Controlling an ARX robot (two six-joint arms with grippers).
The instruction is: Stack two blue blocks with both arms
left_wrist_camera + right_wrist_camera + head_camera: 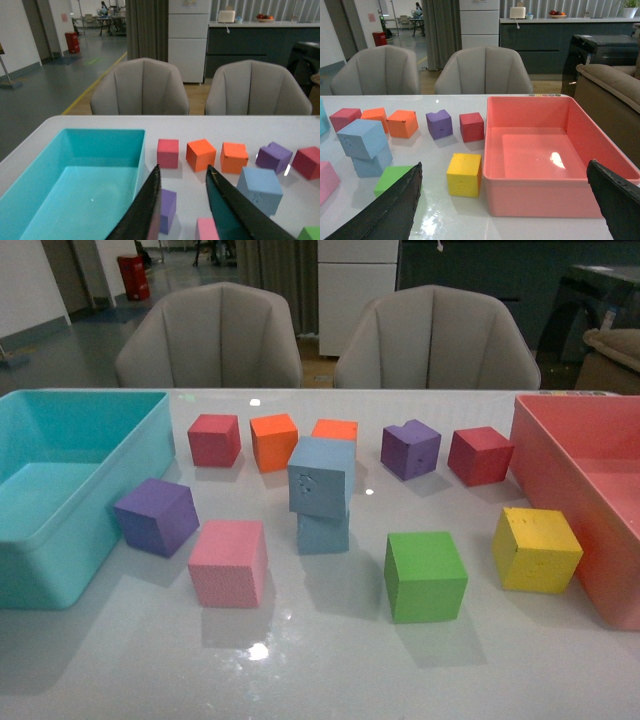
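Two blue blocks [322, 477], stacked; two orange cubes [273, 440].

Both wrist views show black, tapered, matte fingers [145, 210], broader in the right [390, 210] view.

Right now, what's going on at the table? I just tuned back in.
The two blue blocks are already stacked: the paler blue block sits on the darker blue block, turned a little askew, mid-table among the other coloured cubes. Neither arm holds anything. The left gripper is mostly closed above the table beside the turquoise bin; the right gripper is wide open in front of the pink bin.
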